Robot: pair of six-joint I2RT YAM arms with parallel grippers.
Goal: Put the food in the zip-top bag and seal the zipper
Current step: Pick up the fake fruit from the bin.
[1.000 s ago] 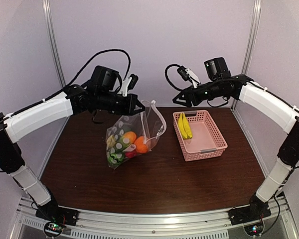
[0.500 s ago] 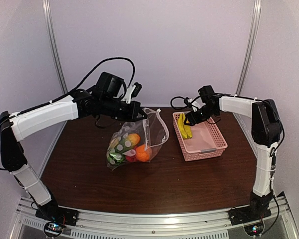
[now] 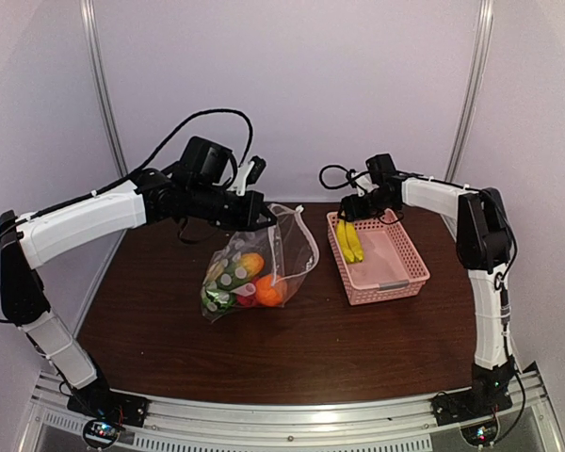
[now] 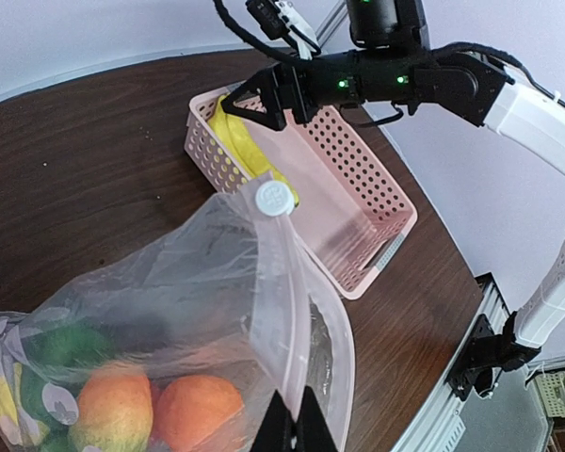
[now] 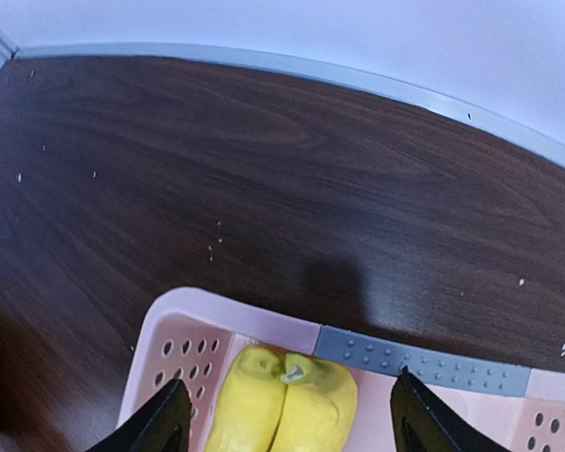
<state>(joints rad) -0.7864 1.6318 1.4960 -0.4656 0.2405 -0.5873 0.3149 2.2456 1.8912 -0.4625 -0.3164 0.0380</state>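
Observation:
The clear zip-top bag [image 3: 264, 254] hangs from my left gripper [image 3: 264, 213], which is shut on its mouth edge [image 4: 297, 377]. Inside lie an orange [image 4: 184, 410], an orange-green piece [image 4: 108, 410], green pieces [image 4: 61, 344] and a red-pink fruit [image 3: 247, 290]. The white slider tab [image 4: 272, 198] sits at the top of the zipper strip. The yellow banana bunch [image 3: 348, 240] lies in the pink basket [image 3: 395, 273]. My right gripper [image 3: 350, 212] is open just above the bunch's stem end [image 5: 287, 400], one finger on each side.
The pink basket's rim [image 5: 264, 325] with a grey handle strip [image 5: 419, 358] lies right under my right fingers. The brown table [image 3: 292, 348] stretches around it, with the back wall close behind. The right arm [image 4: 433, 80] reaches over the basket.
My right gripper has swung down from high above the table to the far end of the basket, over the bananas. The left gripper with the bag has dropped a little.

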